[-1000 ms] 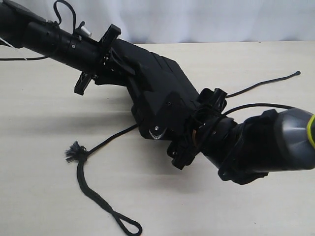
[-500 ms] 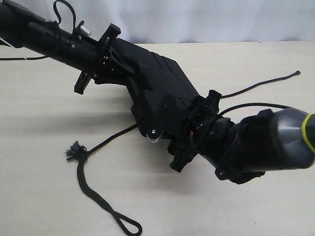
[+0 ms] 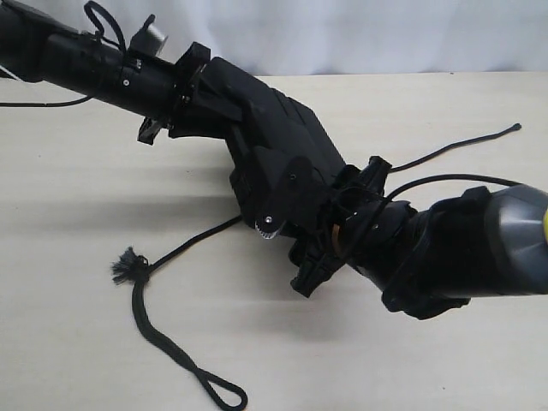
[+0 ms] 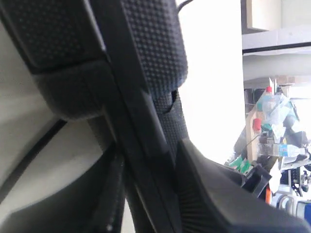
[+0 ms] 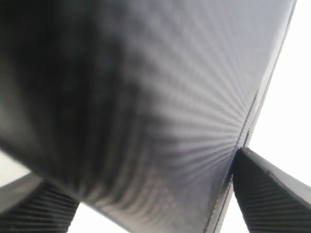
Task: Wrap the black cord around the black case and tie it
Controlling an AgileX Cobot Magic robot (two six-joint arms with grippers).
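Pale cream tabletop (image 3: 428,360) runs back to a white backdrop (image 3: 385,34). Above it the flat, rectangular matte black case (image 3: 274,145) hangs tilted. Its high end is clamped in the left gripper (image 3: 205,98). Its low end sits between the fingers of the right gripper (image 3: 295,205), which look pressed against both faces. The long thin black cord (image 3: 163,330) lies slack on the table and passes under the case, with its frayed knot (image 3: 128,265) on one side and its knobbed tip (image 3: 516,128) on the other. No turn is wrapped and no tie begun, so all the winding is left.

black cord (image 3: 158,340) across front-left, other end back right
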